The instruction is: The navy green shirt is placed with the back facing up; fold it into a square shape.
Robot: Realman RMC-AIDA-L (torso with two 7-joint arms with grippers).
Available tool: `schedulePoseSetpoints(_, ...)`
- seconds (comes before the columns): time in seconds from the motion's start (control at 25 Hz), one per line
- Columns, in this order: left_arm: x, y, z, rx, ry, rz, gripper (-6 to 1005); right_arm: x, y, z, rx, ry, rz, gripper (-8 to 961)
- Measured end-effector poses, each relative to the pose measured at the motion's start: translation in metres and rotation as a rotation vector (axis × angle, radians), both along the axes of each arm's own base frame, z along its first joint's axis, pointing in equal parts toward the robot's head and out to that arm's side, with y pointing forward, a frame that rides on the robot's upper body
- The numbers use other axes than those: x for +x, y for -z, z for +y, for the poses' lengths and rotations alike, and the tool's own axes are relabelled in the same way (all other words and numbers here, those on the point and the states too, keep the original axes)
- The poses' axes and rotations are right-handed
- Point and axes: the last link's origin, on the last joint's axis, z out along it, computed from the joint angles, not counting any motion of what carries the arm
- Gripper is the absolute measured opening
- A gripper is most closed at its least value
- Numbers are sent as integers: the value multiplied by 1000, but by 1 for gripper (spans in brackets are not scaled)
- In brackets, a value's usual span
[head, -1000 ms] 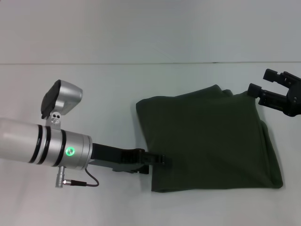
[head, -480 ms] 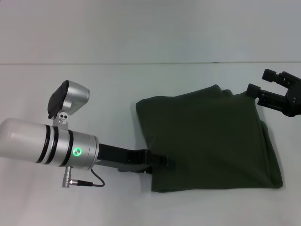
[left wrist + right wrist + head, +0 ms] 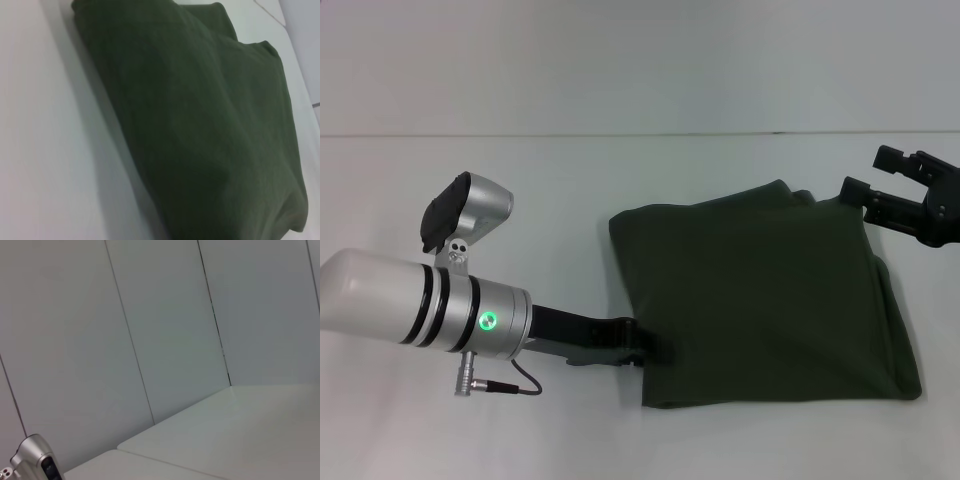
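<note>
The navy green shirt [image 3: 765, 295] lay folded into a rough square on the white table [image 3: 520, 180], right of centre in the head view, plain side up, with a rounded fold along its 3 o'clock edge. The left gripper [image 3: 642, 345] sat at the shirt's 8 o'clock corner, its tips right at the cloth's edge; whether its fingers were spread or closed could not be told, since the arm's black bracket hid them. The right gripper [image 3: 880, 172] hovered just off the shirt's 1 o'clock corner, its two fingers spread wide and holding nothing.

Only the left wrist view showed the cloth close up [image 3: 200, 125]: stacked layers with a thick, shadowed side edge resting on the table. The right wrist view showed no cloth, only the panelled wall [image 3: 150, 330], the table's far edge and the left arm's silver camera housing [image 3: 35, 457].

Compared with a second before, the left arm had slid slightly toward the shirt, and its tips still reached over the cloth's edge. The right gripper and the shirt had not moved.
</note>
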Motion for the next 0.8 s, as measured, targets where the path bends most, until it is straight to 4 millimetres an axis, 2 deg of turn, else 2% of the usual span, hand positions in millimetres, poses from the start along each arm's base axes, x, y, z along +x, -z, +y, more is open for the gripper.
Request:
schedulePoseSetpoints(0.12, 1, 0, 1, -1, 2, 0, 467, -1, 0, 1, 0, -1, 0, 914)
schedulePoseSetpoints(0.36, 0, -2, 1, 9, 1, -5, 232, -1, 0, 1, -1, -1, 1, 914)
schedulePoseSetpoints(0.44, -1, -3, 1, 10, 2, -7, 21, -2, 0, 2, -1, -2, 2, 914)
schedulePoseSetpoints(0.64, -3, -7, 2, 14, 1, -13, 21, -2, 0, 2, 0, -2, 1, 914)
schedulePoseSetpoints(0.8, -9, -17, 1, 33, -23, -43, 20, -3, 0, 3, 0, -3, 2, 914)
